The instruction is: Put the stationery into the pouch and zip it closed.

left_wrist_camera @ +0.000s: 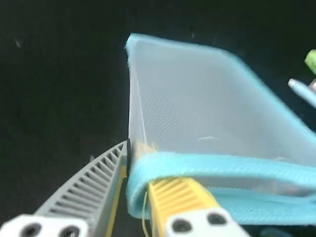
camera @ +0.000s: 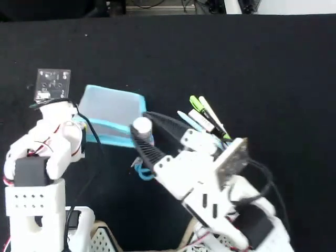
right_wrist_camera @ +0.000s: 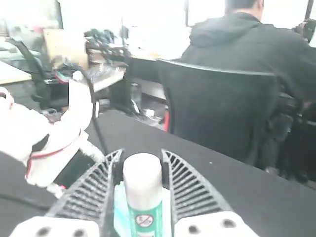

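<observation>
Count first: one pouch [camera: 113,109], one glue stick [camera: 142,125] and a bunch of pens [camera: 207,118] (three or four, they overlap so I can't pin it down). The pouch is held up off the black table [camera: 236,63], left of middle, with the pens well to its right.

My left arm sits at the near left, folded up. My left gripper [camera: 79,123] is pinching the pouch's near-left corner, with the yellow finger [left_wrist_camera: 180,197] and the grey finger [left_wrist_camera: 94,182] on either side of the blue zip edge.

My right arm stretches in from the near right, angled left. My right gripper [right_wrist_camera: 142,155] is clamped around the upright glue stick, by the pouch's near-right corner.
</observation>
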{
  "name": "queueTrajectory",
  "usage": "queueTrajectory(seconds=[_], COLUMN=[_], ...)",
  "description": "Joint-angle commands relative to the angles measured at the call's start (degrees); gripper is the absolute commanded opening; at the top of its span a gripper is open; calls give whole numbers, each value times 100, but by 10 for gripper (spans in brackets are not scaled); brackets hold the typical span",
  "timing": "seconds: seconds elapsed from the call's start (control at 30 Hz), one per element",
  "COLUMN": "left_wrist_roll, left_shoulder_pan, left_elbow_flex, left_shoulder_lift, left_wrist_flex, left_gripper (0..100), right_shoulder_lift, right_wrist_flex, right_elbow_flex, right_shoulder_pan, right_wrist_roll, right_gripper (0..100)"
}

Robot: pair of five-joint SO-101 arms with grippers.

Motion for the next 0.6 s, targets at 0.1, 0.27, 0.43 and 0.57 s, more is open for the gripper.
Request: queueTrajectory(seconds=[0.1,0.27,0.43,0.57], left_wrist_roll=[70,70,88,88], left_shoulder_pan=[224,470,488,505], left_elbow_flex=[-1736,-3037,-3714,-3679], left_shoulder_lift=[1108,2629,3323,3253], left_wrist_flex=[941,1969,2242,2268], left_gripper=[30,30,30,30], right_shoulder_lift=[-110,-110,-101,-101], right_wrist_flex=[-1574,-2224,-2963,-3745], right_elbow_flex=[725,963,1473,2097], right_shoulder_pan=[-220,-193,-193,-193], right_wrist_roll=[-35,-35,791,1380], right_gripper=[11,11,11,11])
